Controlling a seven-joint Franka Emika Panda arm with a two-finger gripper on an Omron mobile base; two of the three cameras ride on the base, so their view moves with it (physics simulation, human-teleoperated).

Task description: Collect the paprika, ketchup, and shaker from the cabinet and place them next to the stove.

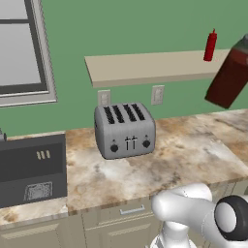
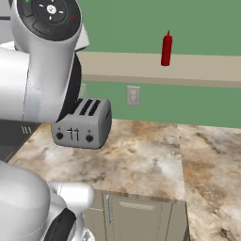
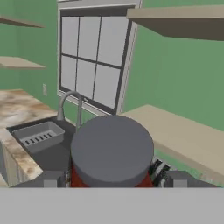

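Note:
The paprika (image 1: 227, 75), a dark red-brown jar with a dark lid, hangs tilted in the air at the right end of the cabinet shelf (image 1: 150, 68). In the hand view its round grey lid (image 3: 111, 151) sits between my two fingertips, and my gripper (image 3: 113, 178) is shut on the jar. The slim red ketchup bottle (image 1: 209, 46) stands upright on the shelf (image 2: 197, 68) just left of the jar, also seen as the ketchup (image 2: 166, 49) from the right. The shaker and the stove are out of view.
A silver four-slot toaster (image 1: 125, 130) stands on the marble counter (image 1: 193, 155) under the shelf. A dark sink (image 1: 29, 169) with a faucet (image 3: 70, 107) lies to the left, below a window (image 1: 19, 48). Two wall outlets (image 1: 157, 94) sit behind the toaster.

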